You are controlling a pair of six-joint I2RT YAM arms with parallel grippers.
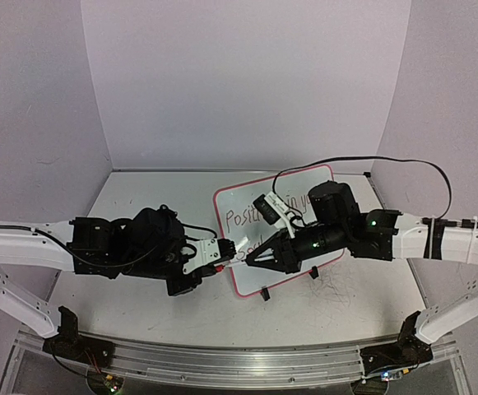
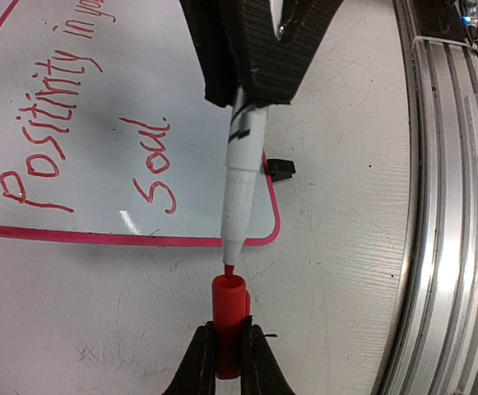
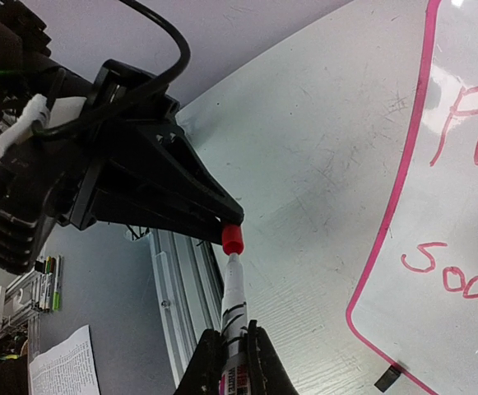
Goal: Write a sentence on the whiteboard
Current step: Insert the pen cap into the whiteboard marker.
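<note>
Plainly, pink-framed whiteboard (image 2: 99,177), red handwritten sentence (image 2: 62,107)

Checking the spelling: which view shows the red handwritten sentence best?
Left wrist: the red handwritten sentence on the glossy pink-framed whiteboard reads nearly whole. Top external shows it tiny, partly hidden by the right arm; right wrist catches only fragments.

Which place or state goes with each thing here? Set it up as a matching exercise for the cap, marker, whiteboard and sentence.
Things:
1. cap
2. marker
3. whiteboard
4. sentence

Places or states:
A. clamped in the right gripper
B. written in red on the board
C. clamped in the left gripper
D. lying on the table

Pairs: 1-C, 2-A, 3-D, 4-B
</note>
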